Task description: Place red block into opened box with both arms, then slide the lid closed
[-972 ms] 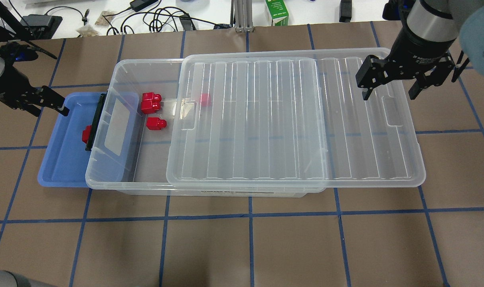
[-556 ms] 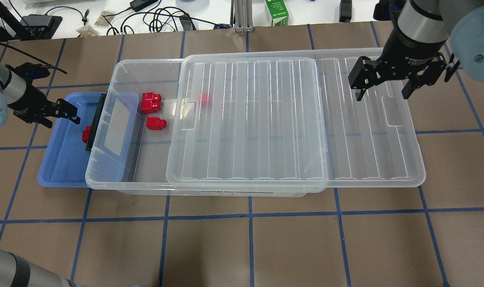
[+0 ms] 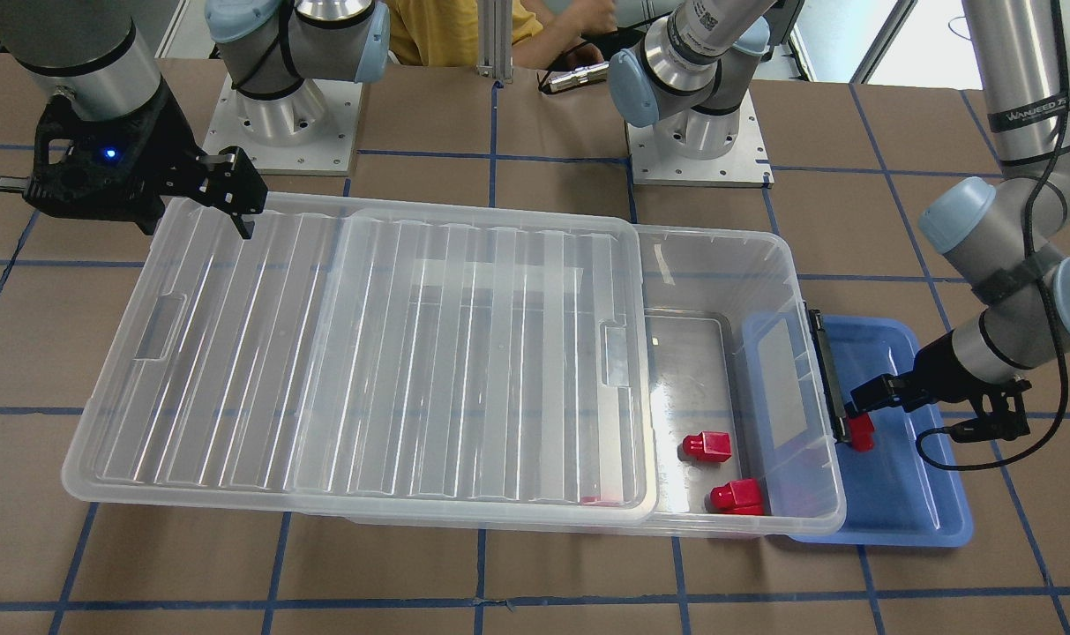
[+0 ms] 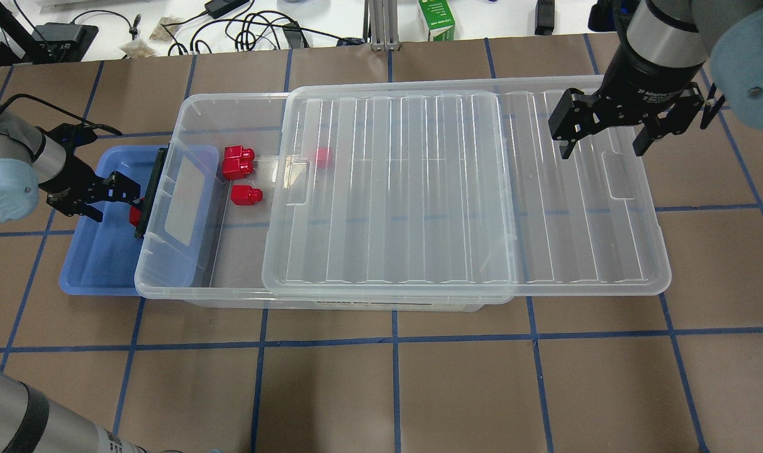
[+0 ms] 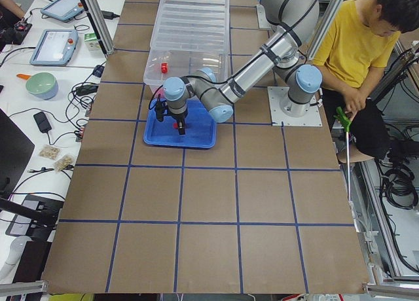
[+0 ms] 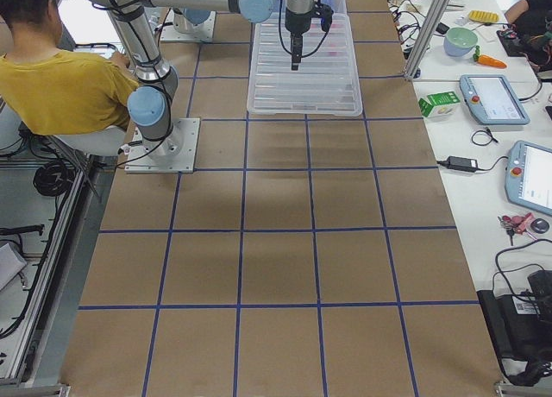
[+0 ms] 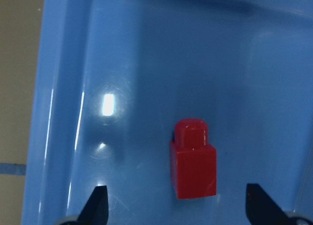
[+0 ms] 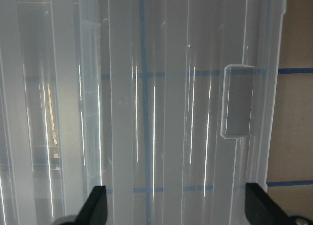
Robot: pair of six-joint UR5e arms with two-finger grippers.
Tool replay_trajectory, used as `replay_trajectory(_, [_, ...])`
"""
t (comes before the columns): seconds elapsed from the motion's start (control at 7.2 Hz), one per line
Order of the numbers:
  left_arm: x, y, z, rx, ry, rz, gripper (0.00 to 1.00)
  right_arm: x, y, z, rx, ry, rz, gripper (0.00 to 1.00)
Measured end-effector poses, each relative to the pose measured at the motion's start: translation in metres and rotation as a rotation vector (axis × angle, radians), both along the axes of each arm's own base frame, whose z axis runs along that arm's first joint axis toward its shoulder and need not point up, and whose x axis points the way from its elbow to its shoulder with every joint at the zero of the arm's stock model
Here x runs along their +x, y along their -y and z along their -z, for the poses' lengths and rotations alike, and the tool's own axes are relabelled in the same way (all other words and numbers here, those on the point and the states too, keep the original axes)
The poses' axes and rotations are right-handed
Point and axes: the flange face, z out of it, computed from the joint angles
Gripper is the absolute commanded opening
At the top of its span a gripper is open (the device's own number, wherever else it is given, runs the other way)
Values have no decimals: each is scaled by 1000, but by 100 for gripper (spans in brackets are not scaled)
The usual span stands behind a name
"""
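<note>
some red blocks (image 4: pixel 246 195) lie in the box (image 4: pixel 230 251); my spread left pincer (image 7: pixel 176 209) hangs over the tray (image 7: pixel 68 88) block (image 7: pixel 193 161); right pincer (image 4: pixel 601 151) spread, lid (image 4: pixel 419 189) unclosed.

Inside the box (image 4: pixel 230 107), under the lid (image 4: pixel 419 189), one red block (image 4: pixel 323 156) shows only as a blurred pink patch through the ribbed plastic, and its shape cannot be read. Just outside the box's short end, a second red block (image 4: pixel 134 217) on the blue tray (image 4: pixel 92 264) is half covered in the overhead view by the black bar (image 4: pixel 156 176) and the left gripper (image 4: pixel 117 204). Both wrist views cut the fingers off at the lower edge, so only the fingertips (image 7: pixel 98 208) show.
</note>
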Motion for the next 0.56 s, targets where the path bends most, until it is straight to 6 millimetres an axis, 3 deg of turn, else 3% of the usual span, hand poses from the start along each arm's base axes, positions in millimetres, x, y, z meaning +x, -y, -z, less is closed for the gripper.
replay_trajectory(0.14, [-2,0,7,13,-7,-11,98,0,0,0,1,-4,-1,100])
replay_trajectory(0.28, [-4,0,14,24,-12,-17,87,-1,0,1,2,-8,-1,100])
replay_trajectory(0.42, [-5,1,19,34,-17,-29,68,-1,0,1,3,-11,-1,100])
replay_trajectory(0.56, [-6,1,23,41,-19,-44,39,-1,0,1,3,-12,-1,100])
